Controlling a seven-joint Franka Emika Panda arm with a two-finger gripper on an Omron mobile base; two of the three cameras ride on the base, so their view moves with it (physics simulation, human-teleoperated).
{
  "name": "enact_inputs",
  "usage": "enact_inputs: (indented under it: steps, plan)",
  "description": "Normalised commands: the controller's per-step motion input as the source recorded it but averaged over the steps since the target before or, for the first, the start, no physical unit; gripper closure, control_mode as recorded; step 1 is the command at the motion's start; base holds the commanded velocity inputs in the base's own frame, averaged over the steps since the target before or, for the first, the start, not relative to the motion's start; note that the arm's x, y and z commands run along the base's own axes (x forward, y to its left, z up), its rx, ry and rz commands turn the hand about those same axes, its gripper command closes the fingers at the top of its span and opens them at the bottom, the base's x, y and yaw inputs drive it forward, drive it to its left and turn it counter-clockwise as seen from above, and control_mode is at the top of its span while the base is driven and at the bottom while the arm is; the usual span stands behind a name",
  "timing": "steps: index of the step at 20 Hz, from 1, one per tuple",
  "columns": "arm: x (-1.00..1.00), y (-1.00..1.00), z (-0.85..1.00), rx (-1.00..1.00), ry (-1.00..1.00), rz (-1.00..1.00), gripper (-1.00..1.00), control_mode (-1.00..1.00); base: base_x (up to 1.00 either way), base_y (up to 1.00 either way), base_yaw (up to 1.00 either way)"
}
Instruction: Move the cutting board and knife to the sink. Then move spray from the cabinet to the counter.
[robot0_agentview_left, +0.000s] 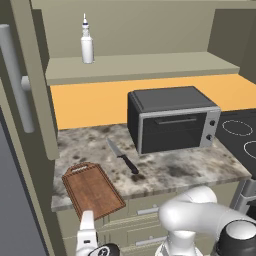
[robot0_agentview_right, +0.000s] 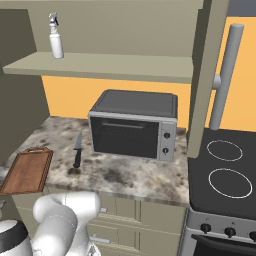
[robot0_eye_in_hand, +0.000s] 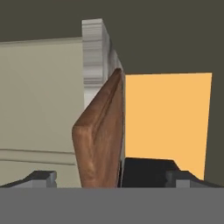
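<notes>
The reddish-brown cutting board (robot0_agentview_left: 92, 189) (robot0_agentview_right: 27, 171) lies on the speckled counter (robot0_agentview_left: 190, 170) (robot0_agentview_right: 125, 175) at its left end, its near end overhanging the front edge. The black-handled knife (robot0_agentview_left: 122, 156) (robot0_agentview_right: 77, 150) lies just behind it. My gripper (robot0_agentview_left: 87, 222) (robot0_eye_in_hand: 113, 178) is at the board's near end, open. In the hand view the board (robot0_eye_in_hand: 98, 140) shows edge-on between the two fingertips. The white spray (robot0_agentview_left: 87, 42) (robot0_agentview_right: 56, 40) stands on the shelf of the open cabinet (robot0_agentview_left: 140, 65) (robot0_agentview_right: 100, 65). The sink is out of view.
A black toaster oven (robot0_agentview_left: 172, 120) (robot0_agentview_right: 135, 125) sits on the counter to the right of the knife. A dark stovetop (robot0_agentview_left: 240, 135) (robot0_agentview_right: 225, 175) lies further right. The open cabinet doors (robot0_agentview_left: 30, 85) (robot0_agentview_right: 207, 75) with long grey handles flank the shelf. Drawer fronts run below the counter.
</notes>
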Motion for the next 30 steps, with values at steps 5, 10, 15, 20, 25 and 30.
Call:
enact_inputs:
  steps: [5,10,15,20,25,30]
  plan:
    - [0.16,0.06,-0.2,0.0,0.0,0.0,-1.0,-1.0,0.0,0.0,0.0]
    - [0.22,0.03,-0.13,0.0,0.0,0.0,-1.0,-1.0,0.0,0.0,0.0]
    - [0.13,0.04,-0.13,0.0,0.0,0.0,-1.0,-1.0,0.0,0.0,0.0]
    - [0.1,0.04,-0.12,0.0,0.0,0.0,-1.0,-1.0,0.0,0.0,0.0]
    - [0.05,0.01,-0.02,0.0,0.0,0.0,-1.0,-1.0,0.0,0.0,0.0]
    - [0.05,0.0,0.0,0.0,0.0,0.0,-1.0,-1.0,0.0,0.0,0.0]
